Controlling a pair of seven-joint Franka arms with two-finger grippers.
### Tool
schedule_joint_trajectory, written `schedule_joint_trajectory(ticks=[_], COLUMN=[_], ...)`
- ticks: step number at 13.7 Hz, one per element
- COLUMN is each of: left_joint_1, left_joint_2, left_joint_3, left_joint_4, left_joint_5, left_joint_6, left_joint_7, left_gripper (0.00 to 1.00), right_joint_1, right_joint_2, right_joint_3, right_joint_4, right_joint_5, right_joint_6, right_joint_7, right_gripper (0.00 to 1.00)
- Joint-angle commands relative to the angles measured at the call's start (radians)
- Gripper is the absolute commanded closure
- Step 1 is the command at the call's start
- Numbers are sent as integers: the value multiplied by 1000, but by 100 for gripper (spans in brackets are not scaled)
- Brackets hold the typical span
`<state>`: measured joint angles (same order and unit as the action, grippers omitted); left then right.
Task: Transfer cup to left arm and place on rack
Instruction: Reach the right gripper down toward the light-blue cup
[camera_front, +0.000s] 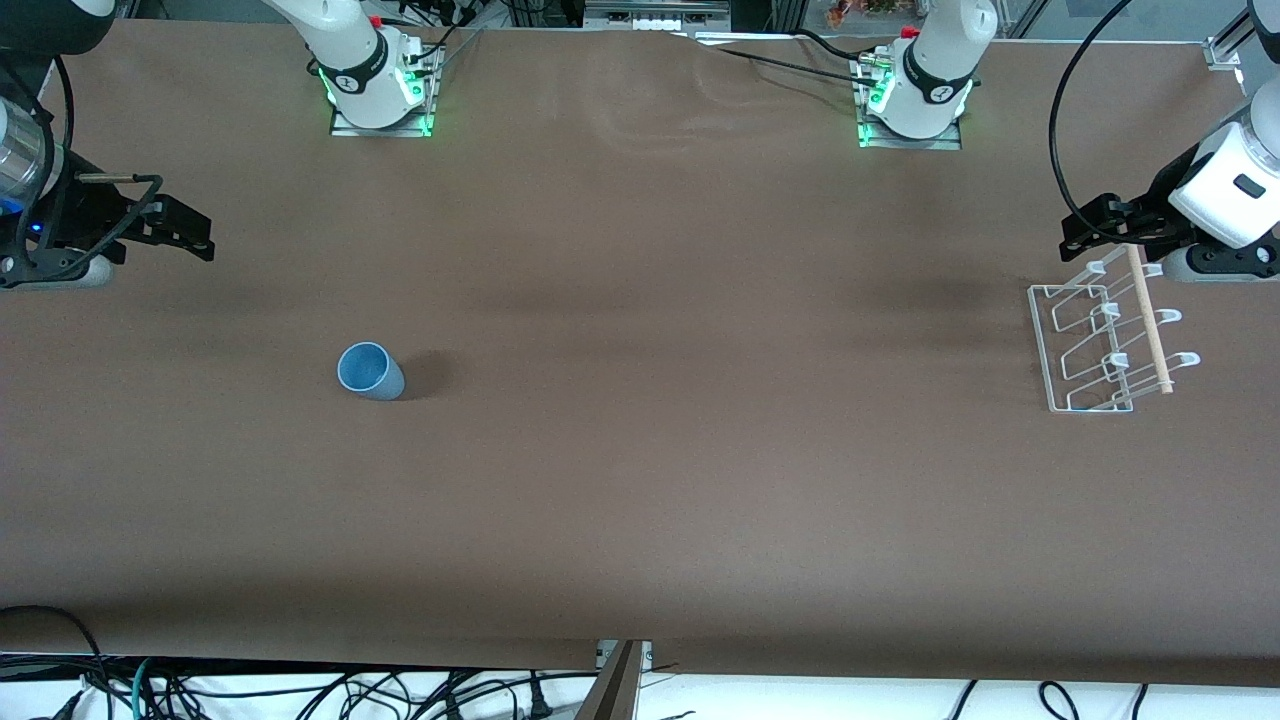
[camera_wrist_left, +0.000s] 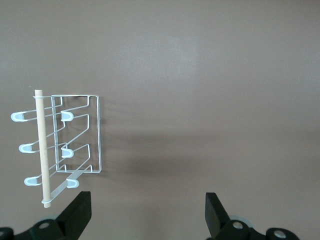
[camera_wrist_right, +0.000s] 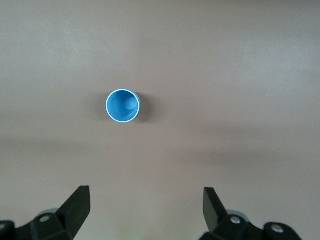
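Observation:
The light-blue cup (camera_front: 370, 371) stands upright, mouth up, on the brown table toward the right arm's end; the right wrist view looks down into the cup (camera_wrist_right: 123, 105). My right gripper (camera_front: 203, 240) hangs open and empty above the table near that end, apart from the cup. In the right wrist view the right gripper (camera_wrist_right: 146, 194) has only bare table between its fingers. The wire rack (camera_front: 1105, 335) with its wooden dowel (camera_front: 1148, 320) sits toward the left arm's end. My left gripper (camera_front: 1072, 236) hovers open high above the table; the left gripper (camera_wrist_left: 147, 200) holds nothing.
Both arm bases (camera_front: 380, 95) (camera_front: 915, 100) with green lights stand along the table edge farthest from the front camera. A thick black cable (camera_front: 1060, 110) loops from the left wrist. Loose cables (camera_front: 300, 690) lie below the near table edge.

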<state>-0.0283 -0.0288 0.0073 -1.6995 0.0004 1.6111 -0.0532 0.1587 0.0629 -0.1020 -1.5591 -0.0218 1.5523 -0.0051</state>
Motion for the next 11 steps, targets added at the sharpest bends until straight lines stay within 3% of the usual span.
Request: schedule_joint_trajectory(ticks=[1,6,11], left_joint_1=[-2,-2,-2], left_joint_2=[9,9,9], left_joint_3=[-3,-3,-3], left_joint_4=[27,26,27], left_joint_5=[23,23,24], left_joint_6=[-19,-22,-22], left_joint_7=[16,16,16], left_gripper=[0,0,0], right_joint_1=[-18,-18,-18], right_joint_2=[6,30,121], right_joint_3=[16,13,13], right_joint_4=[27,19,-65], right_joint_5=[17,13,10], right_joint_6=[-14,24,193], right_joint_7=[22,14,16], right_gripper=[0,0,0])
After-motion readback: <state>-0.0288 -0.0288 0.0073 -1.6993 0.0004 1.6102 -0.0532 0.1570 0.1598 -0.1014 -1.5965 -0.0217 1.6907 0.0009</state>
